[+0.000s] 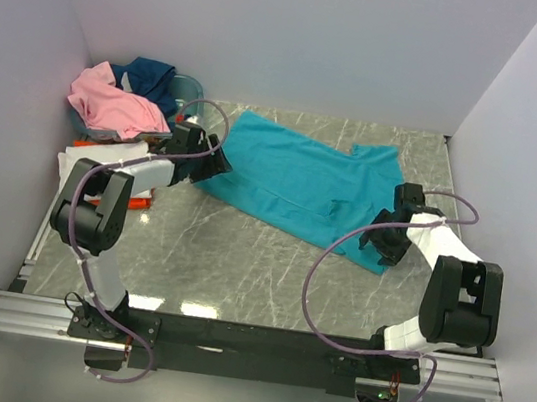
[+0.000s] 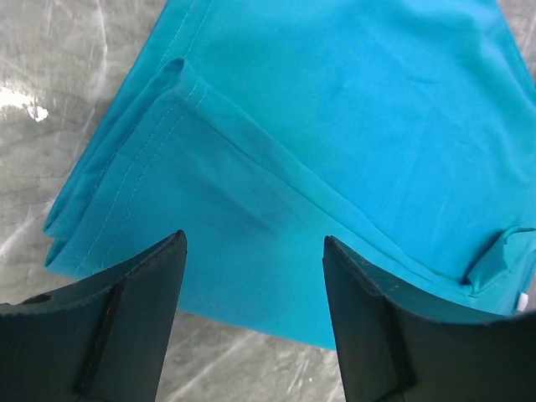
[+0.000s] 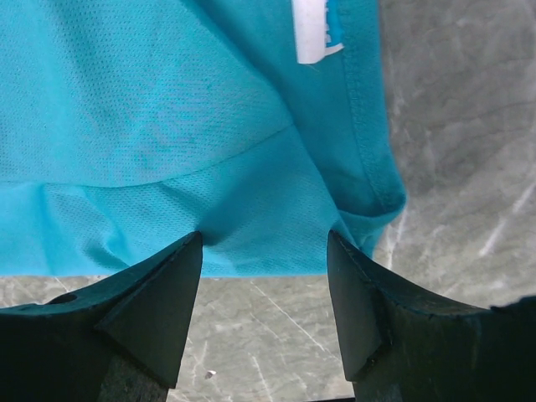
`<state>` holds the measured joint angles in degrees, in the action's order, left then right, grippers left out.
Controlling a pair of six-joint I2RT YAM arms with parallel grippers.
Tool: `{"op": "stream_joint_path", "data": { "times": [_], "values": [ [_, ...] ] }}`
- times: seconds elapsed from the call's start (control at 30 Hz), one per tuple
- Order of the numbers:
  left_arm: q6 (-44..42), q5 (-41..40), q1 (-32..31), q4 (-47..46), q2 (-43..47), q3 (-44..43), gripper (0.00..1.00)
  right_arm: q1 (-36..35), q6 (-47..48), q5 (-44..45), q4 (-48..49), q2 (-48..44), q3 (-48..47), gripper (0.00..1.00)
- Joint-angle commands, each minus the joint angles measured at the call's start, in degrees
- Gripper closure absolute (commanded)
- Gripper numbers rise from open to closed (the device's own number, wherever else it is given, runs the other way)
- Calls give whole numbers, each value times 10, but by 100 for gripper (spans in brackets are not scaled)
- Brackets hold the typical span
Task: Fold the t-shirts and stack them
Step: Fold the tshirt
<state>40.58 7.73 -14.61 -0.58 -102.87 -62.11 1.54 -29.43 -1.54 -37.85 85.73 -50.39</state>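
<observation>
The teal t-shirt (image 1: 302, 181) lies partly folded on the marble table. My left gripper (image 1: 222, 162) is open at its left end; in the left wrist view the gripper (image 2: 254, 251) hangs over the doubled hem of the shirt (image 2: 276, 142), holding nothing. My right gripper (image 1: 381, 240) is open at the shirt's near right corner; in the right wrist view the gripper (image 3: 264, 243) has its tips at the edge of the cloth (image 3: 167, 126), near a white label (image 3: 316, 29). The pink t-shirt (image 1: 111, 102) and navy t-shirt (image 1: 150, 77) are heaped at the far left, with the orange t-shirt (image 1: 87, 144) and white t-shirt (image 1: 71, 167) below them.
The blue-grey basket (image 1: 190, 88) stands at the back left under the heap of shirts. White walls close in the table on the left, back and right. Purple cables loop from both arms over the near part of the table (image 1: 238, 267).
</observation>
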Motion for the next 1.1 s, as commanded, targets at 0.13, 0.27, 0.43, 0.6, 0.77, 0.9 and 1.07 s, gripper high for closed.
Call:
{"op": "stream_joint_path", "data": {
  "times": [0.13,0.27,0.43,0.6,0.77,0.9,1.07],
  "values": [
    [0,-7,-1,-43,-30,14,28,18,0,-5,40,25,19,32],
    [-31,-19,-1,-37,-45,4,28,29,4,7,39,35,23,32],
    [-37,-23,-1,-40,-58,5,28,38,13,29,35,41,17,32],
    [-43,-30,-1,-45,-44,15,28,38,22,51,27,41,8,32],
    [-37,-3,-6,-46,-27,12,28,36,30,27,19,22,-2,33],
    [-37,-9,-16,-23,5,-10,28,27,40,21,-4,-18,-30,34],
    [-38,-27,-26,-6,31,-50,28,-1,42,17,-26,-46,-75,34]
  ]
}}
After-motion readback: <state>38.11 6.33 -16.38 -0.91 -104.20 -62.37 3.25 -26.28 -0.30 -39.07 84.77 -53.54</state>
